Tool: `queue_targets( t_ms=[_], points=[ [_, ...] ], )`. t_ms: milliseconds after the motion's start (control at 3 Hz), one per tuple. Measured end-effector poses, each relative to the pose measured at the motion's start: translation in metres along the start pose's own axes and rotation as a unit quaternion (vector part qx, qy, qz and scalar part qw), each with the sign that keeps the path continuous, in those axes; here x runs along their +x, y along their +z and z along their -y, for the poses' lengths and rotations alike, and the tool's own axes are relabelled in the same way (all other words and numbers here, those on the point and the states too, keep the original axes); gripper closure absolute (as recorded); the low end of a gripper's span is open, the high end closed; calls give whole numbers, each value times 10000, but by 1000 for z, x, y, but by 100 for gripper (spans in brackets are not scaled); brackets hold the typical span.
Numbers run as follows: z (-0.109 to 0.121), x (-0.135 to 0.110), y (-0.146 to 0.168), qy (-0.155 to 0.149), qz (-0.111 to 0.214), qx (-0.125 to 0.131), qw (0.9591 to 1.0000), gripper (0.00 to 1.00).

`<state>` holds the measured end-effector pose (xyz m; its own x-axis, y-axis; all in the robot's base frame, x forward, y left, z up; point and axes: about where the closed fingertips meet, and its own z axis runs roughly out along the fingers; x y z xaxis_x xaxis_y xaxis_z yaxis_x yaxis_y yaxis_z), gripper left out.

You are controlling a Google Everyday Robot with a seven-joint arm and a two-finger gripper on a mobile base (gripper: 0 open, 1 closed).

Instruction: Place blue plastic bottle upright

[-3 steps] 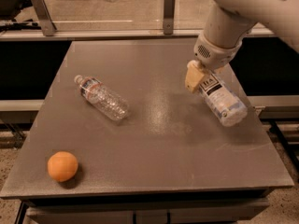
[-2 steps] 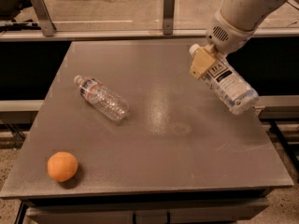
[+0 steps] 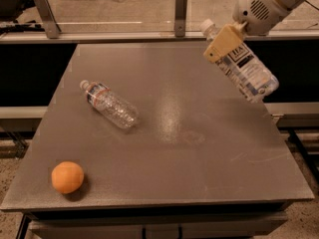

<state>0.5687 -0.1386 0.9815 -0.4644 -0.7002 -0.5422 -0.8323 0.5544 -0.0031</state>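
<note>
The blue plastic bottle (image 3: pixel 244 68) is clear and bluish with a white cap and a white label with a black square logo. It hangs tilted in the air over the table's far right side, cap up-left, base down-right. My gripper (image 3: pixel 225 43) is shut on the blue plastic bottle just below its neck, with one tan finger (image 3: pixel 223 44) across the front. The arm reaches in from the top right.
A clear ribbed bottle (image 3: pixel 109 104) with a red-and-blue label band lies on its side at the left middle of the grey table (image 3: pixel 179 153). An orange (image 3: pixel 67 177) sits near the front left corner. A railing with metal posts (image 3: pixel 181 6) runs behind the table.
My gripper has lifted the blue plastic bottle higher above the table. The bottle has tilted more toward upright. The ribbed bottle and orange have not moved.
</note>
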Motion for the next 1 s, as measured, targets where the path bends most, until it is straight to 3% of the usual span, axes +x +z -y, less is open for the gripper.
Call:
queue_targets(
  t_ms=[333,667,1000],
  points=[
    [1,0,-1,-66,9,193,9998,100],
    [19,-15,-3,-306,760,187,9965,100],
    [35,-48,0,-738,2004,-305,9765,100]
  ],
)
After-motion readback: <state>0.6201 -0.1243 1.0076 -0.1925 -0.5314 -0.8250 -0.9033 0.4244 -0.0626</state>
